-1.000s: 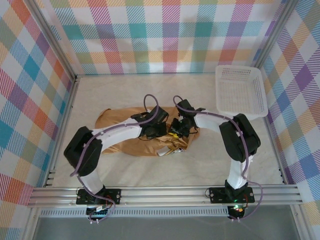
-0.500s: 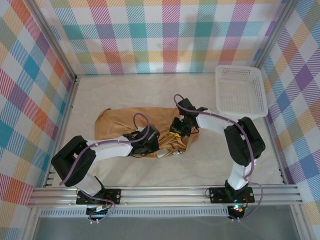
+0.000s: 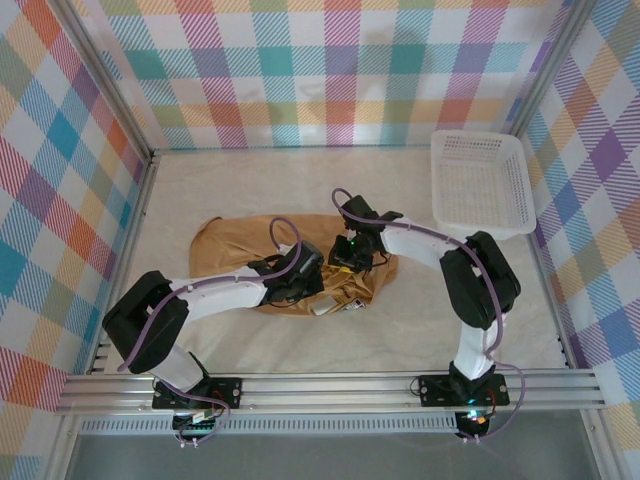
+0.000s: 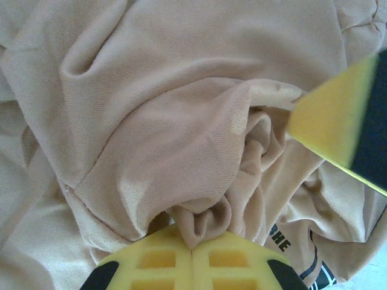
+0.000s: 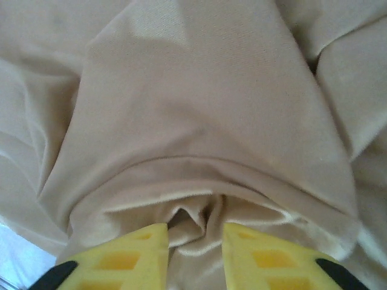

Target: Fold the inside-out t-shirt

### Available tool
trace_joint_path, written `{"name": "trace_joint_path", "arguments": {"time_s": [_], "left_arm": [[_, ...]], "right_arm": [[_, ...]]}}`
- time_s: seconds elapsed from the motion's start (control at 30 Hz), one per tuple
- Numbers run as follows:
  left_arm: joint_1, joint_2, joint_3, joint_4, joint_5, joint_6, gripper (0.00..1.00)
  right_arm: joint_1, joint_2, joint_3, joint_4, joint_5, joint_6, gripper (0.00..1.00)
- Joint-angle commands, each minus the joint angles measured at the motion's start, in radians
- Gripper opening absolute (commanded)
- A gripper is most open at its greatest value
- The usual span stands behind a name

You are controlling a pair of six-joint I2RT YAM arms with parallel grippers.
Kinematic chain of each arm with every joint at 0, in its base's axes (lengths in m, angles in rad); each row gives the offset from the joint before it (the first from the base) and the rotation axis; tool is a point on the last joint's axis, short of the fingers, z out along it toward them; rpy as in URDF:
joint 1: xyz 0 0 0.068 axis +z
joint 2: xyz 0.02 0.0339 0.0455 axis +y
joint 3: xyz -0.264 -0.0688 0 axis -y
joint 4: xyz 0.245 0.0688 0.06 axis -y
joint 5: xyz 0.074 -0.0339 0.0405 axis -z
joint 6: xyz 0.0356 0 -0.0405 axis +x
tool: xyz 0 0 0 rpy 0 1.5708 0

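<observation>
**Two grippers in a bunched tan t-shirt at mid-worktop**

The inside-out t-shirt (image 3: 235, 250) lies crumpled at the centre of the worktop (image 3: 420, 330), its loose bulk spreading toward 9 o'clock. A white mesh basket (image 3: 480, 180) sits well apart at 2 o'clock.

My left gripper (image 4: 192, 257) is pressed together on a gathered tuck of cloth at the shirt's 5 o'clock side, close to the white label (image 3: 323, 306). My right gripper (image 5: 195, 241) is just beside it, toward 1 o'clock. Its yellow fingers (image 5: 266, 257) stand apart with a soft fold between them, and I cannot tell whether they bite it.

The shirt looks far from flat. To do this step well, I should hold one single layer in each gripper. Then I should draw the two apart slowly and low over the worktop, so the bundle opens out rather than lifting as a lump.
</observation>
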State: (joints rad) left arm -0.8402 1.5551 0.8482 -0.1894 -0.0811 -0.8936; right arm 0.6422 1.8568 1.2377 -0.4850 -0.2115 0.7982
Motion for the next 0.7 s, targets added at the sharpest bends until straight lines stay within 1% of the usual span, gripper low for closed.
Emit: {"name": "trace_joint_path", "arguments": {"time_s": [0.0, 0.1, 0.17, 0.3, 0.37, 0.53, 0.6, 0.67], "left_arm": [[-0.01, -0.024, 0.006, -0.031, -0.023, 0.013, 0.0], [-0.01, -0.033, 0.004, -0.038, -0.028, 0.015, 0.0], [-0.01, -0.039, 0.005, -0.041, -0.031, 0.015, 0.0], [-0.01, -0.047, 0.008, -0.041, -0.03, 0.015, 0.0], [-0.01, -0.05, 0.011, -0.043, -0.031, 0.016, 0.0], [0.011, -0.059, 0.038, -0.054, -0.034, 0.023, 0.0], [0.035, -0.068, 0.059, -0.053, -0.021, 0.034, 0.0], [0.072, -0.077, 0.089, -0.05, 0.015, 0.052, 0.0]], "right_arm": [[0.011, 0.052, 0.034, 0.027, -0.057, 0.019, 0.36], [0.013, 0.098, 0.047, 0.052, -0.092, 0.055, 0.38], [0.014, 0.117, 0.048, 0.07, -0.104, 0.076, 0.36], [0.014, 0.092, 0.061, 0.056, -0.073, 0.07, 0.12], [0.014, 0.059, 0.102, -0.003, -0.037, 0.036, 0.0], [0.012, -0.055, 0.217, -0.14, 0.051, -0.062, 0.0], [0.003, -0.094, 0.263, -0.19, 0.05, -0.097, 0.0], [-0.017, -0.135, 0.293, -0.228, 0.036, -0.119, 0.0]]}}
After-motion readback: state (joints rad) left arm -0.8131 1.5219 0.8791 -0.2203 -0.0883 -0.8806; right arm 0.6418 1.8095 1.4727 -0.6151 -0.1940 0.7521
